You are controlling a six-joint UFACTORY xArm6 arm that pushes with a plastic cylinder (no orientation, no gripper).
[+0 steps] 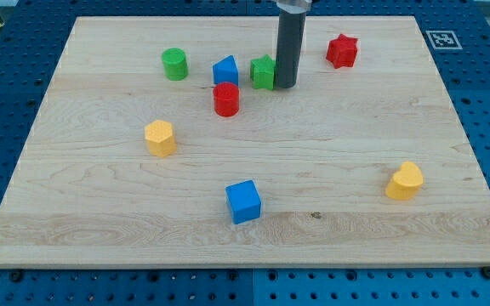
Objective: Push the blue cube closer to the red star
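Observation:
The blue cube (244,202) sits low on the wooden board (356,170), near the view's bottom centre. The red star (342,51) lies near the view's top right. My tip (285,85) rests on the board at the view's top centre, touching or just right of a green star block (264,72). The tip is far above the blue cube and to the left of the red star.
A green cylinder (174,64), a blue pentagon-like block (225,70) and a red cylinder (226,99) cluster left of the tip. A yellow hexagonal block (160,138) lies at the left, a yellow heart-like block (405,181) at the right.

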